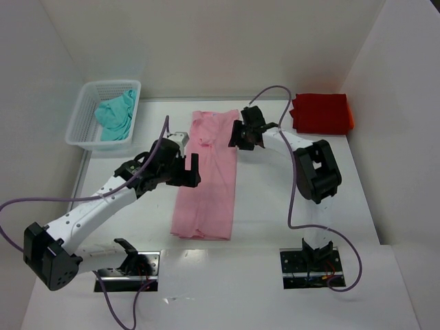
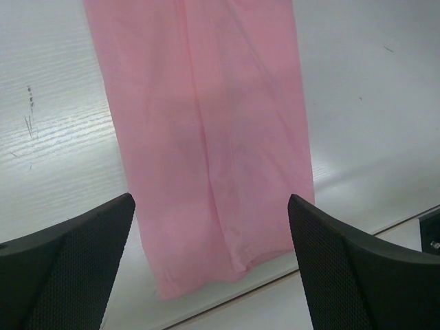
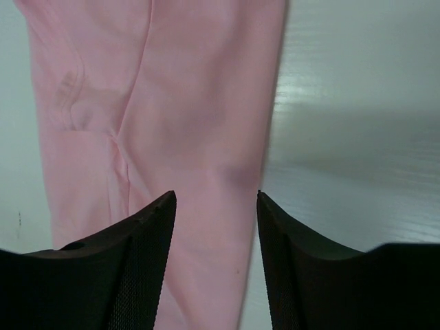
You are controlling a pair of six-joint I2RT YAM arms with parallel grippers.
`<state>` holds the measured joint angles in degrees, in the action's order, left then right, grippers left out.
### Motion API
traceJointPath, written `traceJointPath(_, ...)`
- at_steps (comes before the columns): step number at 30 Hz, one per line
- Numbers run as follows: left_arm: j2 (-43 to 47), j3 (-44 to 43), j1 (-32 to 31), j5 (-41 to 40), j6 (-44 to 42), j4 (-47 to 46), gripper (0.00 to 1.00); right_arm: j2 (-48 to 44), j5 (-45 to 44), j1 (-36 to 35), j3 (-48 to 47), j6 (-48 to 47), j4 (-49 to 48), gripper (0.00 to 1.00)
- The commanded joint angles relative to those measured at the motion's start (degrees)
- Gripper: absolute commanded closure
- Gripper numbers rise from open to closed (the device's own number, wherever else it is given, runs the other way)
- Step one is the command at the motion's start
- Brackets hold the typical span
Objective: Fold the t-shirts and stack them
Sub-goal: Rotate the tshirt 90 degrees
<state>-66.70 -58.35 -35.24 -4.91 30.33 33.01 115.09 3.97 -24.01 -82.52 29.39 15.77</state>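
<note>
Pink t-shirt (image 1: 205, 180) lies mid-frame in top view, folded to a long strip, long axis top-to-bottom, flat w/ few creases. My right pincer (image 1: 238, 137) sits over its upper right edge, jaws part-open, nothing gripped; my left pincer (image 1: 191, 170) at its left edge, mid-length, jaws wide, empty. Right one is nearer. Red t-shirt (image 1: 320, 113) folded, upper right; teal t-shirt (image 1: 115, 115) bunched in basket (image 1: 78, 136), upper left.
</note>
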Motion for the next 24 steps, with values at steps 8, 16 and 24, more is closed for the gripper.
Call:
traceJointPath(8, -1.8, 0.6, 0.4, 0.8, 2.1, -0.6, 0.00, 10.8, -0.9, -1.1, -16.3, -1.4, 0.8, 0.50)
traceJointPath(16, -1.8, 0.6, 2.5, 0.2, 1.1, 0.6, 0.00, 17.0, -5.1, -1.1, -22.1, -2.0, 5.7, 0.50)
traceJointPath(24, -3.5, 0.1, 4.9, 2.0, -0.6, 0.6, 0.00, 20.8, -7.8, -1.1, -27.9, -4.2, 8.9, 0.50)
